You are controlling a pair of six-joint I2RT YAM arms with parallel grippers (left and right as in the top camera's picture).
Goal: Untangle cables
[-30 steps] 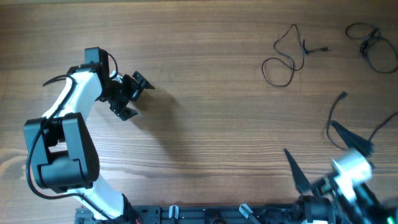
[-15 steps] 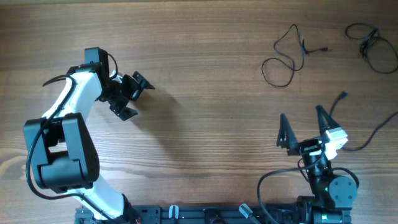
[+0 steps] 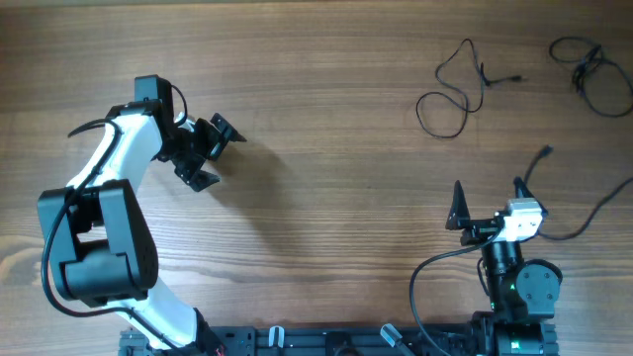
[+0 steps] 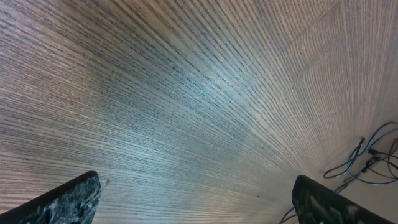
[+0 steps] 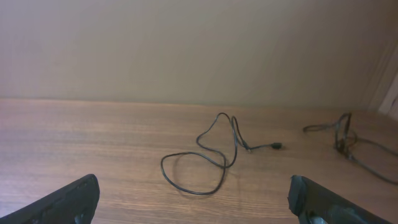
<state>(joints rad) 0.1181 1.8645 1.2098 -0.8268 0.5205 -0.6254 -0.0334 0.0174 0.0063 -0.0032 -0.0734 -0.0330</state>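
One thin dark cable (image 3: 465,104) lies in a loose loop at the far right of the table. It shows in the right wrist view (image 5: 224,167) with its plug (image 5: 278,147). A second cable (image 3: 588,64) lies bunched at the far right corner and shows in the right wrist view (image 5: 344,134). A third thin cord (image 3: 532,170) runs by the right arm. My right gripper (image 3: 487,201) is open and empty, well short of the loop (image 5: 194,200). My left gripper (image 3: 210,153) is open and empty over bare wood at the left (image 4: 199,199). Distant cables (image 4: 364,155) show at its view's right edge.
The wooden table (image 3: 326,119) fills the view. A plain wall (image 5: 186,43) stands behind its far edge. The arm bases and a black rail (image 3: 326,341) sit along the near edge.
My right arm has come down lower and now stands upright near the front right, gripper open and facing the cables. The left arm and the cables have not moved.
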